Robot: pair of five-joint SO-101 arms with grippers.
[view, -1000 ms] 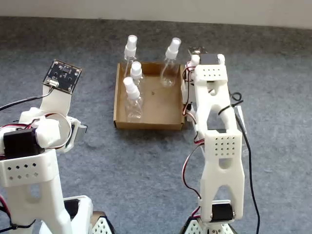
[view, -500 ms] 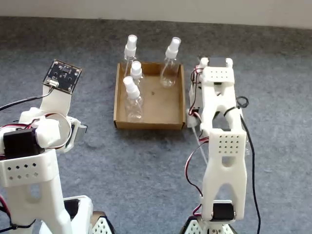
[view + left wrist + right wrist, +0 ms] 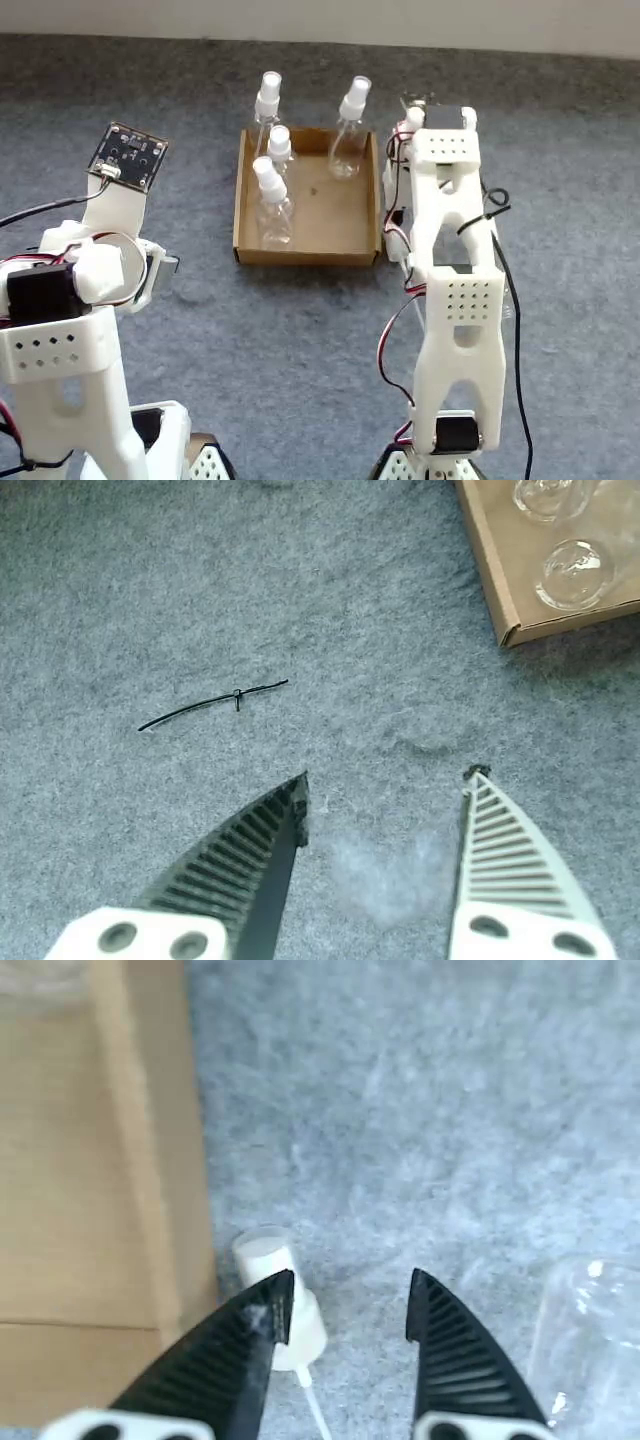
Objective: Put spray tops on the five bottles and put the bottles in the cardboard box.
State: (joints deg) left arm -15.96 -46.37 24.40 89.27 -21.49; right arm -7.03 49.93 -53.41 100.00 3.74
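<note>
The cardboard box [image 3: 330, 215] lies open in mid-table. Two capped clear bottles [image 3: 272, 205] [image 3: 279, 150] stand in its left half and a third [image 3: 350, 135] in its far right corner. Another capped bottle [image 3: 267, 100] stands at the far left corner; I cannot tell whether it is inside. My right gripper [image 3: 350, 1278] is open, low over the carpet just right of the box wall [image 3: 140, 1160]. A loose white spray top [image 3: 285, 1310] lies by one of its fingers, and an uncapped clear bottle [image 3: 590, 1330] lies beside it. My left gripper [image 3: 388, 776] is open over bare carpet.
A thin black tie [image 3: 215, 702] lies on the carpet ahead of the left gripper. The box corner [image 3: 510, 630] with two bottle bases is off to one side of it. The right arm [image 3: 445, 200] stretches along the box's right side. The left arm [image 3: 70, 290] is folded at the near left.
The right arm has swung a little to the right, away from the box's right wall, then edged farther out. The left arm and the bottles in the box have not moved.
</note>
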